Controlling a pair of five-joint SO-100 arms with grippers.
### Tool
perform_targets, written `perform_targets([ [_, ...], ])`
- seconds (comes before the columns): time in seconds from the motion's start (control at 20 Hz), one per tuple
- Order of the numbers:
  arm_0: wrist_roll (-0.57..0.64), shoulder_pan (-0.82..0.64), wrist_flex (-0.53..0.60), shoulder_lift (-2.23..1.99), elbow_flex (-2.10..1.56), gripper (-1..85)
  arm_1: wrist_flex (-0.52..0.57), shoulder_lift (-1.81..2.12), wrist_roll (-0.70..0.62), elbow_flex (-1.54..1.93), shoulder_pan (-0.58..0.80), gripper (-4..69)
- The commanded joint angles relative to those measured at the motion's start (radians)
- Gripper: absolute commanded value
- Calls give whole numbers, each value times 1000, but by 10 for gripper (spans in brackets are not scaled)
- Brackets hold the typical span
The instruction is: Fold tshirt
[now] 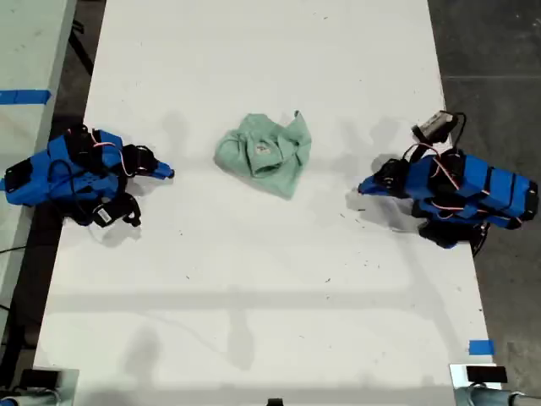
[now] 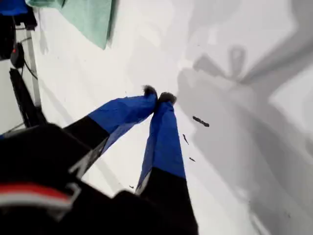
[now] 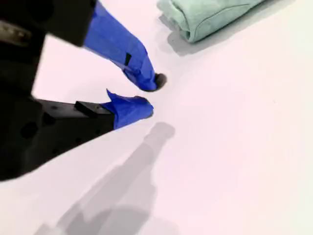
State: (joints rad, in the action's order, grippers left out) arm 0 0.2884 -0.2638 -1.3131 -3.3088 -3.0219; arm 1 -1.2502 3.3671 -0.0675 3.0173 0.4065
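Two blue grippers rest empty beside the tshirt (image 1: 265,154) crumpled mid-table (image 1: 254,279), first gripper (image 2: 157,96) closed, second gripper (image 3: 152,95) slightly parted; the light, limp cloth looks best pinched at an edge.

No legible text, brand, number or sign appears in any view. The tshirt (image 1: 265,155) carries a small white neck label (image 1: 263,150) near its middle in the exterior view, but any print on it is too small to read. Blue tape strips (image 1: 481,347) off the tshirt's worktop (image 1: 254,288) bear no visible writing.
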Motion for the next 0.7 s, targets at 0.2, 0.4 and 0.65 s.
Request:
perform_targets([
  [0.2, 14, 152, -83, -18, 3, 63, 21, -2, -514, -12, 66, 12],
  [0.4, 14, 193, -83, -18, 3, 63, 21, -2, -512, -12, 66, 12],
  [0.65, 14, 196, -83, -18, 3, 63, 21, -2, -512, -12, 66, 12],
])
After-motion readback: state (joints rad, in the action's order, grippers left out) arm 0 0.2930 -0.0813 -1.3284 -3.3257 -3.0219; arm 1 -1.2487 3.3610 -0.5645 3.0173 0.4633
